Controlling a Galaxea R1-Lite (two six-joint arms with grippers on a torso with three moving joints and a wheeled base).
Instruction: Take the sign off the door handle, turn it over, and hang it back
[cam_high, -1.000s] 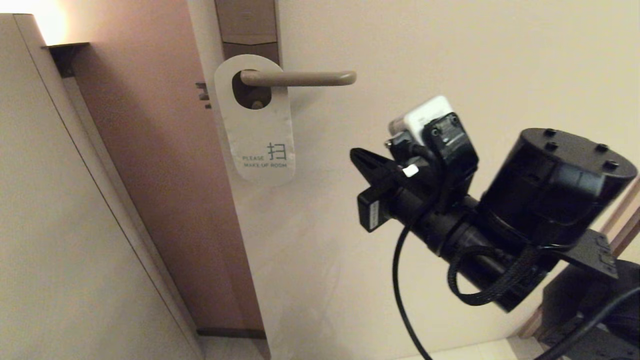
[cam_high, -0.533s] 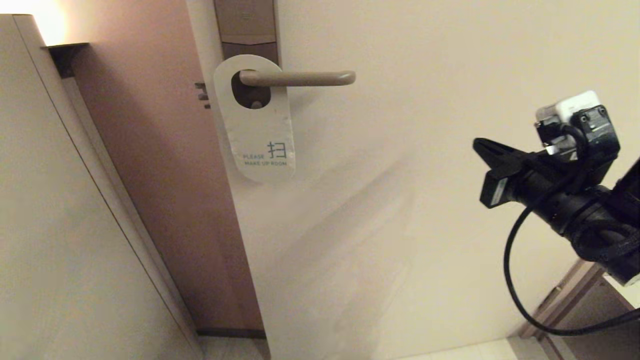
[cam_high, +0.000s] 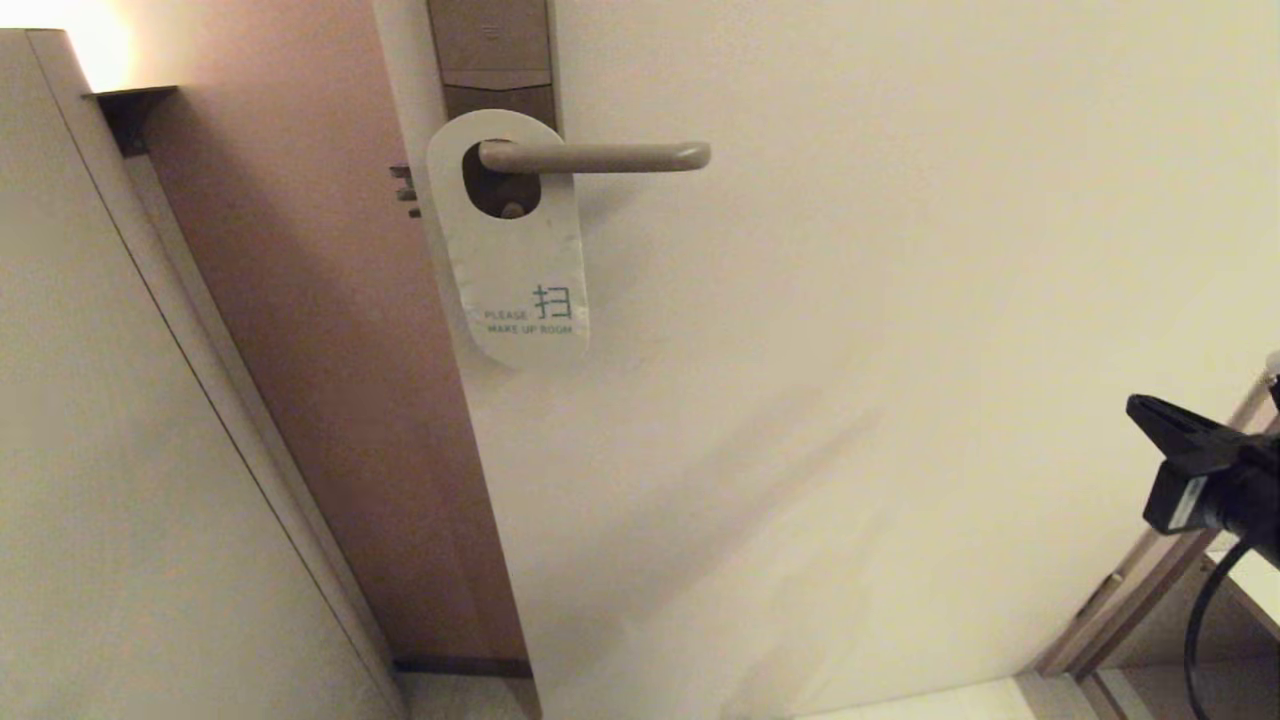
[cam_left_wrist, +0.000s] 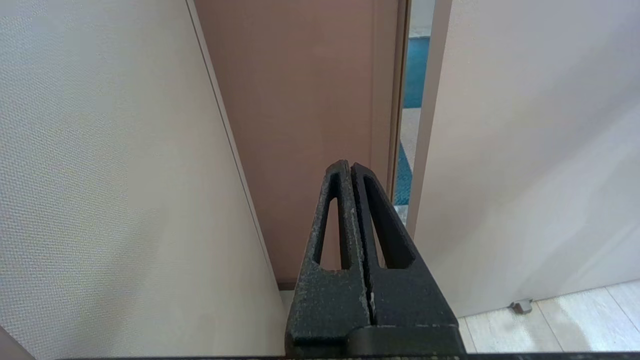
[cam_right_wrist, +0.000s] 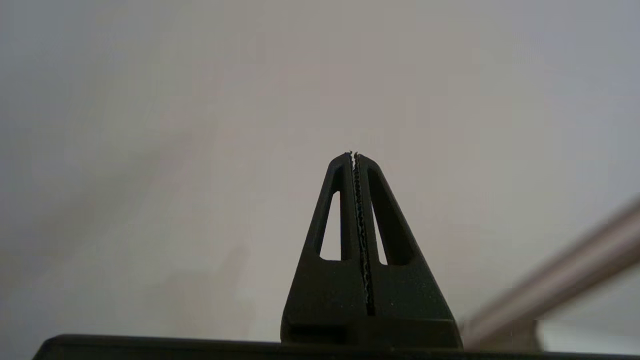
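Observation:
The sign (cam_high: 515, 270) hangs by its oval hole on the door handle (cam_high: 600, 156), white side out, reading "PLEASE MAKE UP ROOM". The handle is a beige-bronze lever on a brown lock plate (cam_high: 490, 50). My right gripper (cam_high: 1140, 408) is shut and empty at the far right edge of the head view, low and well away from the sign. In the right wrist view it (cam_right_wrist: 353, 155) faces the pale door. My left gripper (cam_left_wrist: 348, 167) is shut and empty, low down, pointing at the door gap; it does not show in the head view.
The pale door (cam_high: 850, 350) stands ajar, with a brown frame edge (cam_high: 330, 350) and a beige wall panel (cam_high: 120, 450) to its left. A door stop (cam_left_wrist: 520, 305) sits on the floor. A wooden frame (cam_high: 1130, 600) runs at the lower right.
My right arm has pulled back down and to the right, from beside the sign to the frame's right edge. The sign has not moved and still hangs on the handle.

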